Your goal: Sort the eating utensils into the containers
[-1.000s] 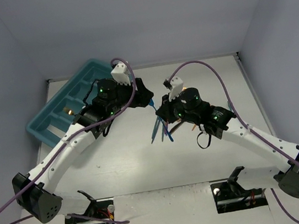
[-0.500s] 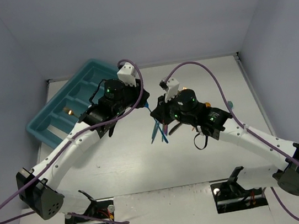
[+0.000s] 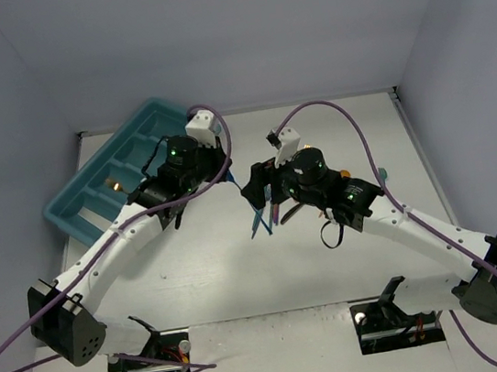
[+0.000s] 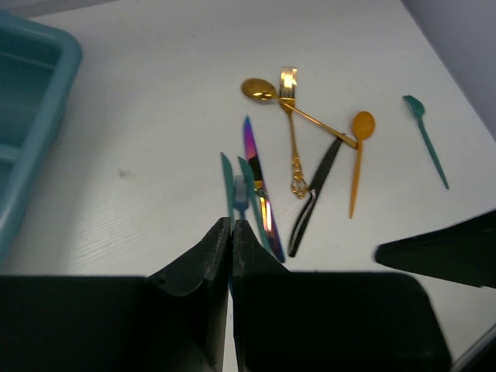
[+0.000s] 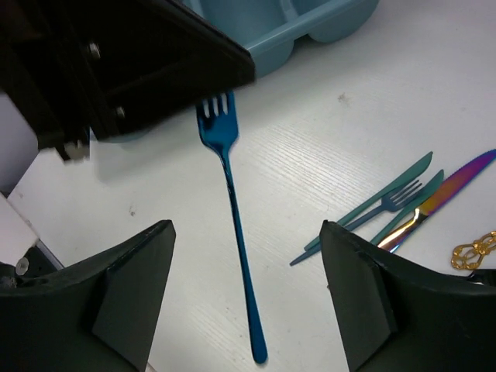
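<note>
- Right wrist view: blue fork (image 5: 232,201) gripped at tines by clenched left tool (image 4: 232,227).
- Right tool (image 5: 246,232) released, spread wide either side of handle.
- Other utensils (image 4: 294,147) loose on tabletop (image 4: 155,116), near teal tray (image 4: 66,70).

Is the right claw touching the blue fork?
Apart. In the right wrist view the right gripper stands open, bare table showing between each finger and the blue fork.

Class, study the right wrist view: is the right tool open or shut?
Open. The right tool's two fingers stand wide apart, with the blue fork's handle running between them and touching neither.
</note>
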Action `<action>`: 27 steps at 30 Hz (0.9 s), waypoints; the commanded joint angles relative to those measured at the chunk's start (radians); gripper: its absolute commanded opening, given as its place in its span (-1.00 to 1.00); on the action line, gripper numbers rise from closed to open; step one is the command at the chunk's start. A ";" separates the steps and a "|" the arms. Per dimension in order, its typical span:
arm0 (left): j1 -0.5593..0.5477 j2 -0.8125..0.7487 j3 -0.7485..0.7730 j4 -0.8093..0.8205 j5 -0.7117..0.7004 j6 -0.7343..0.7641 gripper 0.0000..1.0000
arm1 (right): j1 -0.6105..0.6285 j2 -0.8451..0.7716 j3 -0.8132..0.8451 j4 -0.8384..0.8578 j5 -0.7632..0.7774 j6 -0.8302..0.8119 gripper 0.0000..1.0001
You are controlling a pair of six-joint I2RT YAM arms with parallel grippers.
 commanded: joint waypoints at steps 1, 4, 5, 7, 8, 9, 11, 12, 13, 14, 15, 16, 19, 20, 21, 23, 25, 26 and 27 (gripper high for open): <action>0.162 -0.078 0.005 0.083 0.044 0.079 -1.00 | -0.033 -0.029 0.022 0.050 0.061 0.004 0.51; 0.297 -0.070 0.021 0.073 0.077 0.167 -1.00 | -0.087 -0.065 0.009 0.012 0.075 -0.006 0.52; 0.342 -0.059 0.031 0.067 0.091 0.192 -1.00 | -0.109 -0.077 0.002 -0.010 0.076 -0.010 0.53; 0.434 -0.026 0.066 0.050 0.117 0.246 -1.00 | -0.164 -0.105 -0.014 -0.044 0.076 -0.017 0.53; 0.480 -0.006 0.091 0.040 0.129 0.269 -1.00 | -0.189 -0.123 -0.024 -0.055 0.076 -0.020 0.53; 0.503 0.018 0.116 0.027 0.136 0.292 -1.00 | -0.216 -0.140 -0.035 -0.061 0.076 -0.024 0.54; 0.597 0.074 0.150 0.019 0.165 0.312 -1.00 | -0.246 -0.165 -0.046 -0.111 0.111 -0.046 0.55; 0.641 0.102 0.171 0.024 0.180 0.310 -1.00 | -0.254 -0.172 -0.053 -0.122 0.118 -0.055 0.55; 0.674 0.120 0.183 0.032 0.193 0.305 -1.00 | -0.262 -0.179 -0.056 -0.134 0.128 -0.058 0.55; 0.707 0.141 0.198 0.042 0.206 0.297 -1.00 | -0.269 -0.185 -0.061 -0.143 0.134 -0.062 0.56; 0.737 0.165 0.221 0.057 0.219 0.282 -1.00 | -0.273 -0.188 -0.068 -0.149 0.136 -0.066 0.56; 0.772 0.201 0.244 0.063 0.235 0.271 -1.00 | -0.277 -0.189 -0.073 -0.156 0.137 -0.067 0.56; 0.846 0.299 0.315 0.053 0.268 0.256 -1.00 | -0.285 -0.190 -0.077 -0.176 0.137 -0.070 0.56; 0.859 0.324 0.333 0.048 0.275 0.256 -1.00 | -0.289 -0.192 -0.077 -0.181 0.141 -0.072 0.56; 0.869 0.346 0.347 0.043 0.278 0.257 -1.00 | -0.293 -0.194 -0.077 -0.186 0.148 -0.074 0.57; 0.890 0.374 0.360 0.035 0.277 0.265 -1.00 | -0.298 -0.201 -0.080 -0.195 0.156 -0.079 0.57; 0.904 0.393 0.369 0.038 0.274 0.265 -1.00 | -0.309 -0.205 -0.090 -0.208 0.172 -0.082 0.56; 0.905 0.397 0.367 0.039 0.274 0.265 -1.00 | -0.312 -0.205 -0.091 -0.211 0.174 -0.082 0.57; 0.905 0.404 0.356 0.047 0.272 0.265 -1.00 | -0.319 -0.204 -0.095 -0.214 0.186 -0.082 0.57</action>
